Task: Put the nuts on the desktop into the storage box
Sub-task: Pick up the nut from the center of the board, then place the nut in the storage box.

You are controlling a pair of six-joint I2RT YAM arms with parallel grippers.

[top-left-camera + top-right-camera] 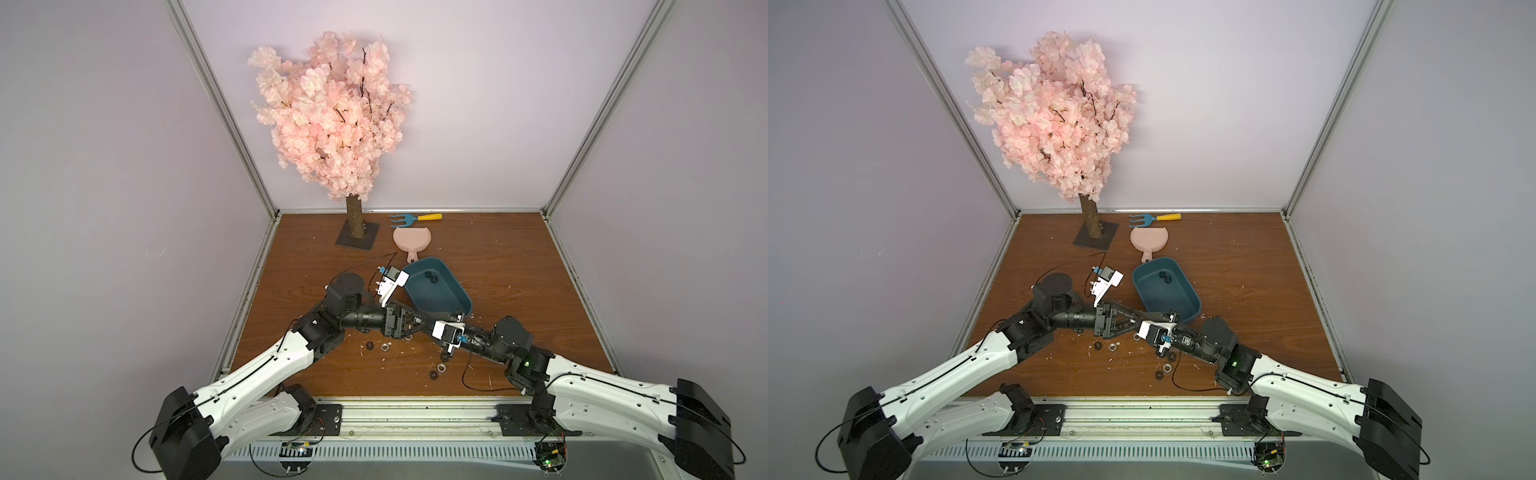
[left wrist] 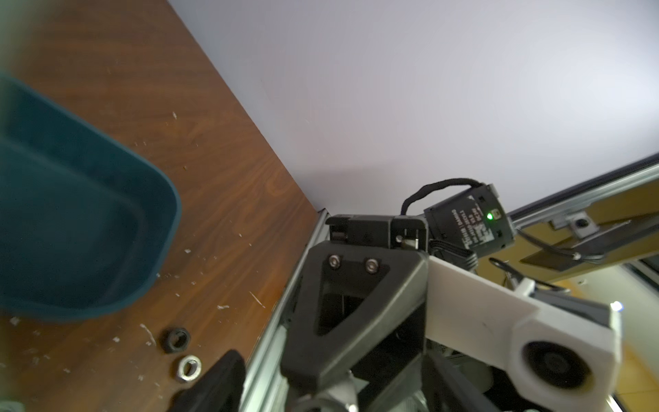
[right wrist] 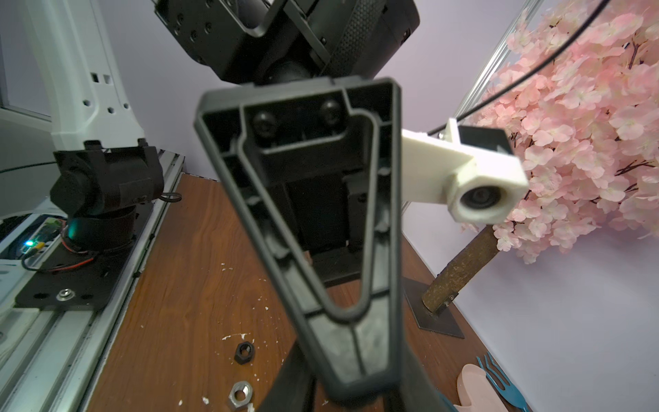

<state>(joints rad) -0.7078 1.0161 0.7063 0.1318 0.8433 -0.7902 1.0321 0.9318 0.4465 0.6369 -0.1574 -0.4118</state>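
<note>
Metal nuts point(image 1: 385, 345), likely hard and slippery, lie near the counter's point(image 1: 519, 270) front edge, two in the storage box point(image 1: 444, 297); pinch across flats. Left tool point(image 1: 436, 324) spread; right tool's point(image 1: 417, 330) grip hidden.

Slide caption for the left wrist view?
Teal box, with a black nut and a silver nut on the desktop near it.

matt teal plastic storage box point(image 1: 440, 297), wood-grain desktop point(image 1: 519, 291), shiny silver and dull black metal nuts point(image 3: 240, 393)
</note>
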